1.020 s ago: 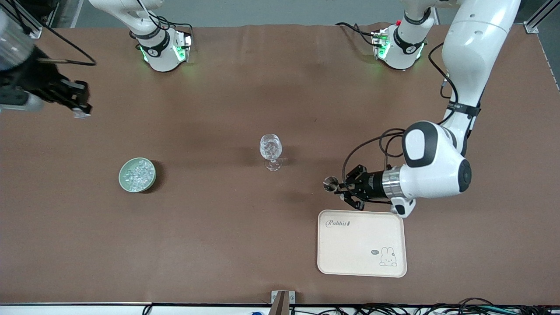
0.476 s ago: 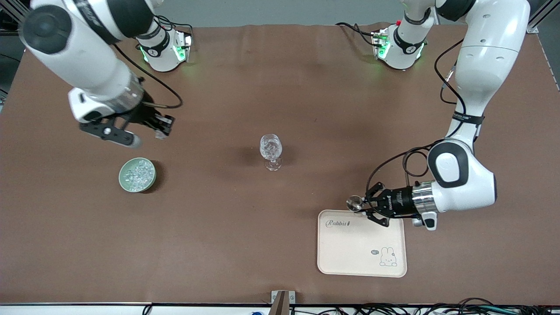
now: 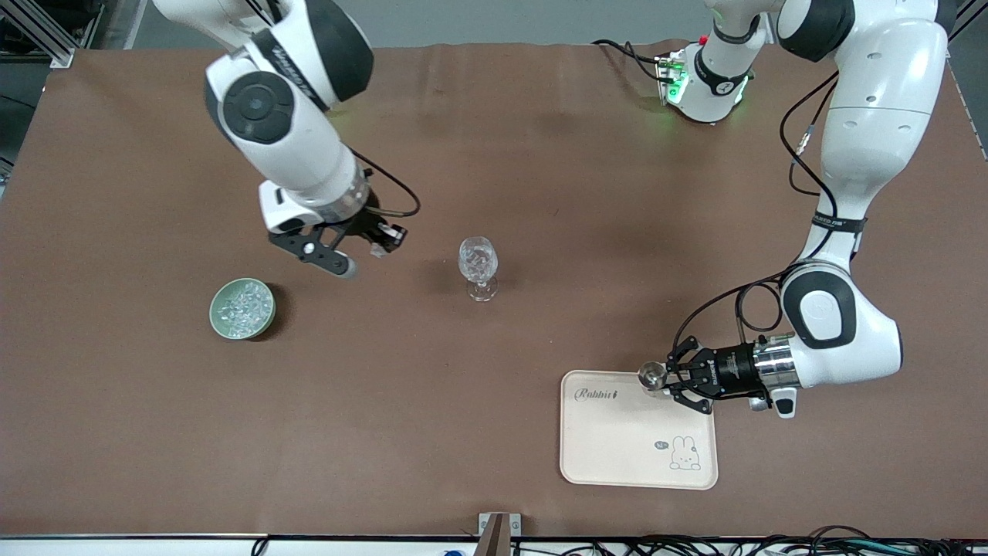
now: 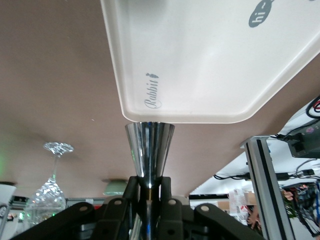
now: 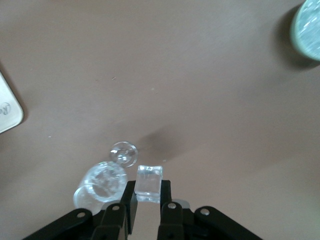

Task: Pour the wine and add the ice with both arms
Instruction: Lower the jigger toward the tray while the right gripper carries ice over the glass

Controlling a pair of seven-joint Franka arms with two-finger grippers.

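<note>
Ice cube point(image 5: 149, 183) pinched in right gripper point(image 3: 378, 249), in air over table point(image 3: 494, 154) beside stemmed glass point(image 3: 478, 266). More ice in green bowl point(image 3: 242, 309). Left gripper point(image 3: 670, 380) clamps metal cup point(image 3: 652, 376) over tray point(image 3: 637, 428) edge.

you can read "rabbit" in cursive letters on the cream tray point(image 3: 617, 440), near its corner. a small dark oval beside the rabbit drawing on this tray says "hi~". no other text is readable.

White jointed arms point(image 3: 872, 116), black bands, cables
</note>
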